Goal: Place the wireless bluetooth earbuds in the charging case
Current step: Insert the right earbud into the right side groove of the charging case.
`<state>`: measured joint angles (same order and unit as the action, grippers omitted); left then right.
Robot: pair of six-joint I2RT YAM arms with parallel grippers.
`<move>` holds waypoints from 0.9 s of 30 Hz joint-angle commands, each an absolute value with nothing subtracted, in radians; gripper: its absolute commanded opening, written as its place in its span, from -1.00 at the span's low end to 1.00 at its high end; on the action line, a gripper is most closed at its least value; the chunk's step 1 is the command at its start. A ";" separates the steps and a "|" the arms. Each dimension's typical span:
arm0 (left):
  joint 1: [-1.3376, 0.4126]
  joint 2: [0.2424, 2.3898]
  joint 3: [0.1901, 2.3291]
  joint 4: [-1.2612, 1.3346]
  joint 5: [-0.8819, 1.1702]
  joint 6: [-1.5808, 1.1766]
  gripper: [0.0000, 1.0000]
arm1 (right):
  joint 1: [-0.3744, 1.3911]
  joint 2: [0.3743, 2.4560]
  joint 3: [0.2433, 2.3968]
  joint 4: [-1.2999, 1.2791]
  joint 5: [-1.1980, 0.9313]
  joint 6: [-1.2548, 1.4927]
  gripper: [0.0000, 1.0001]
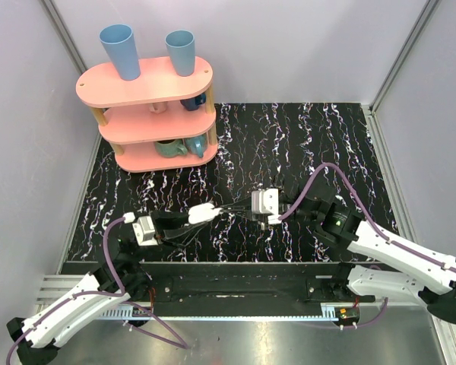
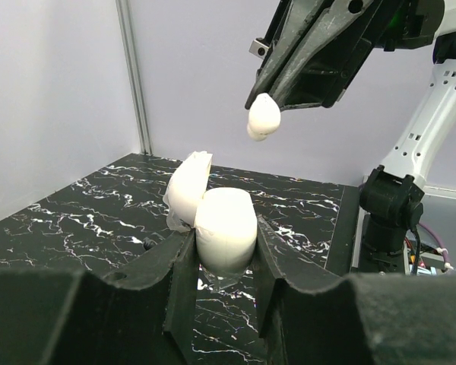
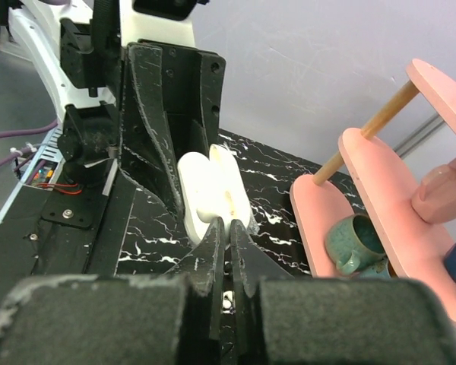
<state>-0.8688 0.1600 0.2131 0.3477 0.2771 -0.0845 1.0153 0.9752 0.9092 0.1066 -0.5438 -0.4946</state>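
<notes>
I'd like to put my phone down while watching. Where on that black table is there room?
Free: the black marbled tabletop at the back right, between the pink three-tier shelf and the right wall. Crowded: the middle, where the left gripper holding the white oval charging case meets the right gripper pinching a small white earbud.

Bright, even light, soft shadows; charging case (image 2: 226, 228) overexposed; near foreground blurred.
</notes>
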 commanded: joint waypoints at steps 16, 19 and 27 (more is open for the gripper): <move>-0.871 0.153 0.210 0.410 0.304 -0.103 -1.00 | 1.120 1.063 0.999 0.034 -0.400 -0.623 -1.00; -0.873 0.147 0.209 0.411 0.305 -0.104 -1.00 | 1.120 1.066 0.996 0.043 -0.385 -0.632 -1.00; -0.871 0.160 0.206 0.416 0.313 -0.109 -1.00 | 1.120 1.052 0.979 0.103 -0.357 -0.627 -1.00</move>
